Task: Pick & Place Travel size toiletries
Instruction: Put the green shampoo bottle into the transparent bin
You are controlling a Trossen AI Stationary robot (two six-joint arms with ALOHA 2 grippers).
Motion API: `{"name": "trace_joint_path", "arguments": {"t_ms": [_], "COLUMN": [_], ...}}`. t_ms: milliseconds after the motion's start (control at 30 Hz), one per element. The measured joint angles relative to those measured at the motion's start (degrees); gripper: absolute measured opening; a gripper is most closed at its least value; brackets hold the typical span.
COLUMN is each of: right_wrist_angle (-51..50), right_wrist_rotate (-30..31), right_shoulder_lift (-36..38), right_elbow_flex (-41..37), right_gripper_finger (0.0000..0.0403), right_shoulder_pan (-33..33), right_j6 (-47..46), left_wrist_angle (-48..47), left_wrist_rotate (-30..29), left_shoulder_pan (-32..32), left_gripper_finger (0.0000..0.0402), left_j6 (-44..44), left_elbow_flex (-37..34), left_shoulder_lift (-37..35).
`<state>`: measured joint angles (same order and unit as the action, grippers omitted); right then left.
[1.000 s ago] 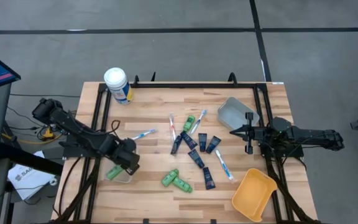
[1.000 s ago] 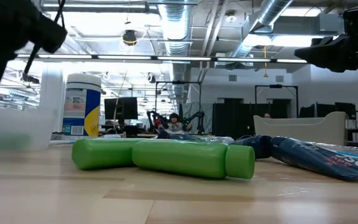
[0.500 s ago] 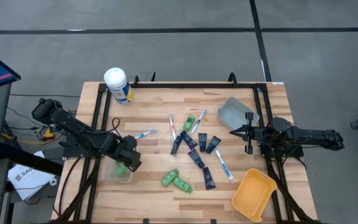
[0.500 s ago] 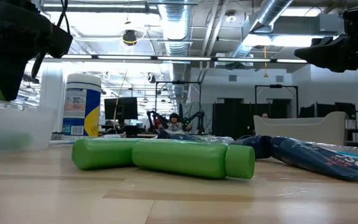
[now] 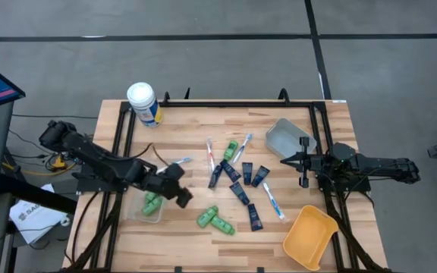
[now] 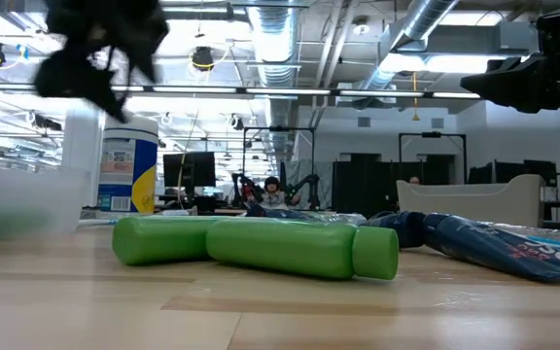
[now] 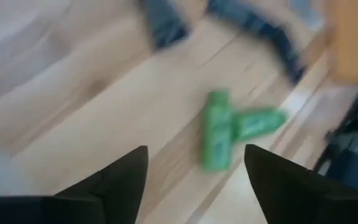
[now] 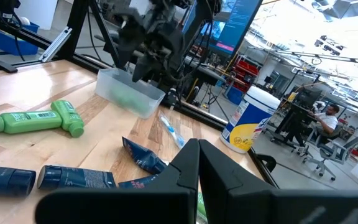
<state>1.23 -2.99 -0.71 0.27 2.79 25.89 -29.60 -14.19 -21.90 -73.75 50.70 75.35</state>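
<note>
As its fingers stood spread and empty, the left hand [image 5: 179,191] hovered nearest the two green bottles [image 5: 215,220], just beyond it toward the desk's [image 5: 188,136] front edge.

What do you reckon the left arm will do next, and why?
Probably drop toward the pair of green bottles. The left gripper hangs open and empty between them and the clear bin, where two green bottles already lie.
</note>
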Motion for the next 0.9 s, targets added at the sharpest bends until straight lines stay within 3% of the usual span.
{"name": "trace_joint_path", "arguments": {"t_ms": [200,600,900], "right_wrist_angle": [0.0,0.0,0.36], "right_wrist_rotate": [0.01,0.01,0.01], "right_shoulder_lift": [-0.01,0.0,0.0], "right_elbow_flex": [0.02,0.01,0.0], "right_gripper_finger": [0.0,0.0,0.0], "right_shoulder_pan": [-0.01,-0.01,-0.02], "right_j6": [0.02,0.01,0.02], "left_wrist_angle": [4.82,5.05,0.9], "left_wrist_rotate": [-0.48,1.07,3.18], "left_shoulder_pan": [1.81,2.07,2.05], "left_gripper_finger": [0.0235,0.0236,0.0219], "left_j6": [4.49,7.93,10.72], "left_elbow_flex": [5.05,22.08,26.45], "left_shoulder_lift": [7.76,28.98,36.45]}}
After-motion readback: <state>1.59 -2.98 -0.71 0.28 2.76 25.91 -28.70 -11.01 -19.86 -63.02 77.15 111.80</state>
